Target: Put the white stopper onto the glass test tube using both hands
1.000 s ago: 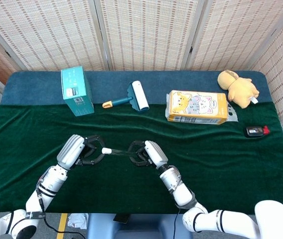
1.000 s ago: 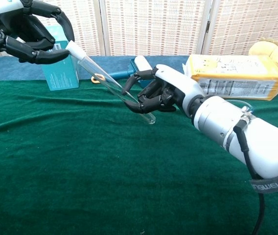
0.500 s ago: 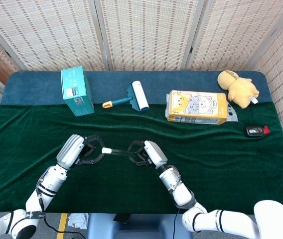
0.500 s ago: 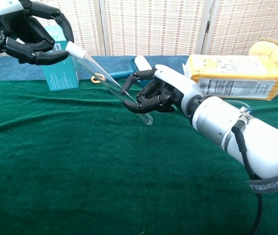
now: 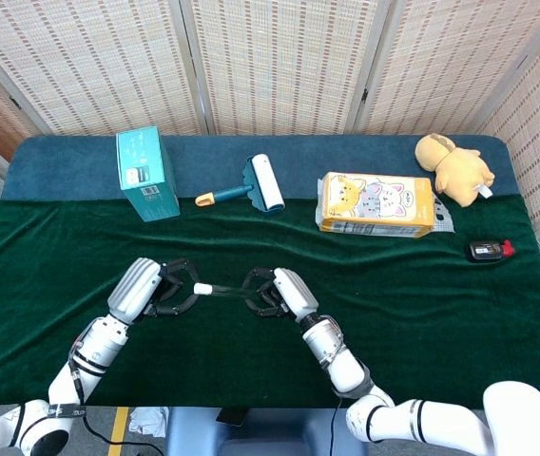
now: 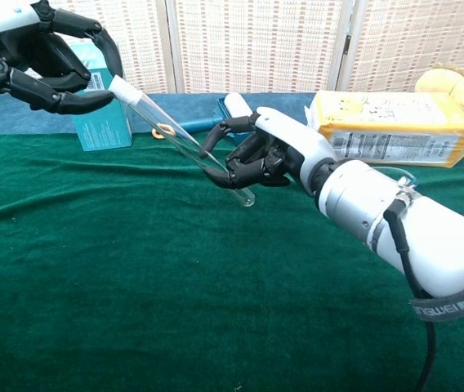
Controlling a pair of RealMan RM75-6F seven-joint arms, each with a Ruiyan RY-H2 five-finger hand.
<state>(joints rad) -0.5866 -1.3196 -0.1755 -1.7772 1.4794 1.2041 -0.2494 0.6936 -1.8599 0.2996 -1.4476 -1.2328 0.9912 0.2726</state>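
Both hands up off the green cloth [image 5: 422, 313], meeting mid-air over the middle of the table. Right hand [image 6: 269, 155] grips the lower end of the glass test tube [image 6: 187, 147], fingers wrapped round it; tube slants up and to the left hand. Left hand [image 6: 48, 69] pinches the white stopper [image 6: 126, 88], which sits at the tube's mouth. From the chest view the stopper looks seated, or nearly so; depth inside the rim not readable. Judgement: task mostly done. Left to do: a final press if needed, then letting go.
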